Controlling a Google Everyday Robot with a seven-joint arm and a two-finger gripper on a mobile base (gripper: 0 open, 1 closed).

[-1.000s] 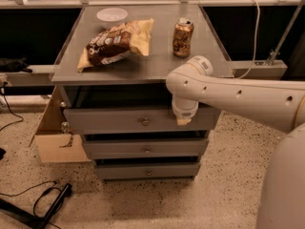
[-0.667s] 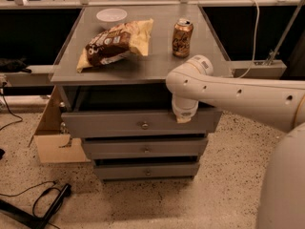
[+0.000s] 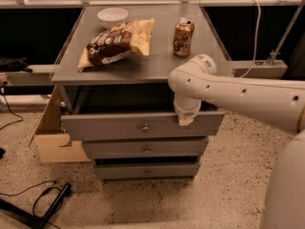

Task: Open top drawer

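- A cardboard box (image 3: pixel 51 137) with an open flap stands on the speckled floor (image 3: pixel 228 185), against the left side of the desk (image 3: pixel 157 63)
- The desk is a grey cabinet with a flat top and three drawers stacked below it
- A white bowl (image 3: pixel 112 16) sits at the rear left of the desk top
- A chip bag (image 3: pixel 116 43), brown and pale yellow, lies on its side just in front of the bowl, with one end reaching toward the left edge of the top
- The top drawer (image 3: pixel 109 127) is directly under the desk top and is pulled part way out: its front stands forward of the two fronts below, and a dark opening shows between the front and the desk top
- A small round brass knob (image 3: pixel 145 127) is at the centre of the top drawer front
- The middle drawer (image 3: pixel 119 149) and the bottom drawer (image 3: pixel 124 170) sit further back, each with its own small knob
- A gold drink can (image 3: pixel 183 31) stands upright on the right half of the desk top, apart from the chip bag
- The tool (image 3: pixel 185 118) points downward at the upper edge of the top drawer front, to the right of the knob and below the can; its tan tip overlaps that edge
- Whether the tool is wide, narrow or gripping the drawer front cannot be told
- The white arm (image 3: pixel 248 97) enters from the right edge and reaches leftward to the tool
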